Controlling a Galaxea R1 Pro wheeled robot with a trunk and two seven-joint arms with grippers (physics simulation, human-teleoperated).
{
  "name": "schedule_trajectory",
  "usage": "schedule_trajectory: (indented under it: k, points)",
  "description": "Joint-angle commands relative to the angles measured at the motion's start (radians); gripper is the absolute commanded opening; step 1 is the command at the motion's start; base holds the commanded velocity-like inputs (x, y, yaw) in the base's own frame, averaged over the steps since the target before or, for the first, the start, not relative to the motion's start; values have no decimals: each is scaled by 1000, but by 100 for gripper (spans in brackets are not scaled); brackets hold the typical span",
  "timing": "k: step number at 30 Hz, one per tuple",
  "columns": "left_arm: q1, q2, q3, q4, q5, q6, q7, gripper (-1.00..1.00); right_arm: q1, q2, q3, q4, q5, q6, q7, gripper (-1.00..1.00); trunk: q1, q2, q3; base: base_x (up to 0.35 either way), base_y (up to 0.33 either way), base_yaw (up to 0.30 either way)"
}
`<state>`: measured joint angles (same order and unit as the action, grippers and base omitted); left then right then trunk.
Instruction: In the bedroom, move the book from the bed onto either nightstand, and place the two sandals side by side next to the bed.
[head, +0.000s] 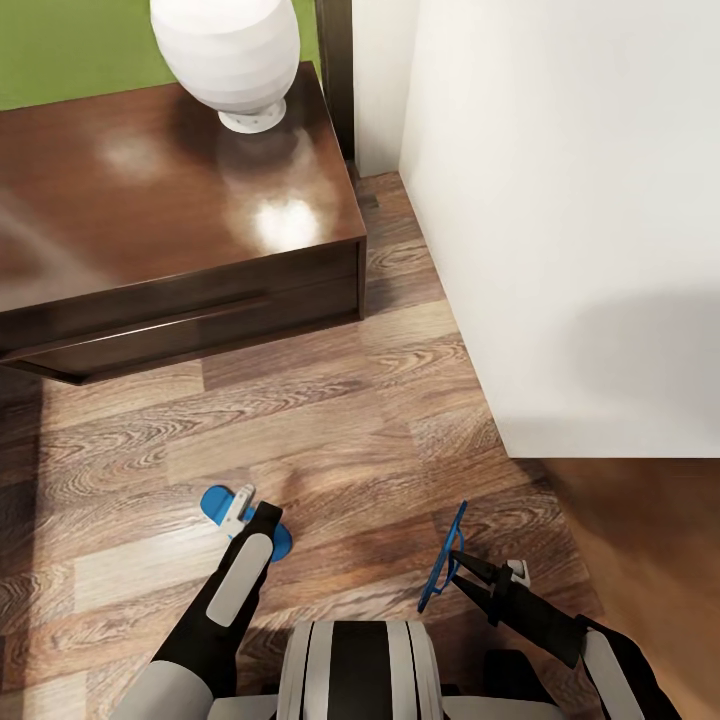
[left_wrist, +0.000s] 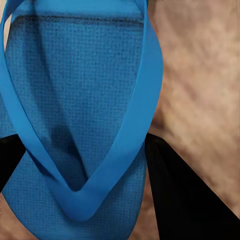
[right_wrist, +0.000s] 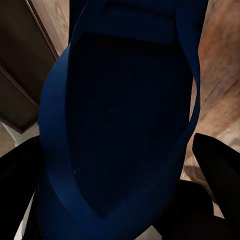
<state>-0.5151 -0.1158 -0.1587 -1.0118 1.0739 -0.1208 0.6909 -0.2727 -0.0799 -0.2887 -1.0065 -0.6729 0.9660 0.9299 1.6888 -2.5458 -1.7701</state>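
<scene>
Both sandals in hand, bed (head: 600, 200) at two o'clock.
Left gripper (head: 250, 520) clamps flat sandal (head: 215, 503); right gripper (head: 462, 570) clamps edge-up sandal (head: 445, 560); level it, set parallel.

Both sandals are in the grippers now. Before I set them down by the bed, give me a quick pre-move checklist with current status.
1. Left gripper has its sandal: ok. The left sandal lies flat and low at the fingers, straps up in the left wrist view.
2. Right gripper has its sandal: ok. The right sandal hangs on edge, above the floor.
3. Right sandal flat for placing: not ok, it needs turning.
4. Sandals side by side: not ok, apart on either side of the trunk.
5. Bed beside the drop spot: ok, the bed is at the right.
6. Floor in front free: ok.
</scene>
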Motion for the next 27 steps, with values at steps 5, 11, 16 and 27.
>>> schedule_trajectory:
  k: [5,11,16,27]
  points:
    - [0,1,-2,-1,8,-5,4,-100,0,0,-1,0,3,3,4,-100,-2,1,19,0,0,0]
    - [0,1,-2,-3,8,-6,4,-100,0,0,-1,0,3,3,4,-100,-2,1,19,0,0,0]
    - [0,1,-3,-4,8,-7,4,-100,0,0,-1,0,3,3,4,-100,-2,1,19,0,0,0]
    - [0,1,-4,-5,8,-7,1,-100,0,1,-1,0,3,3,4,-100,-7,3,58,0,0,0]
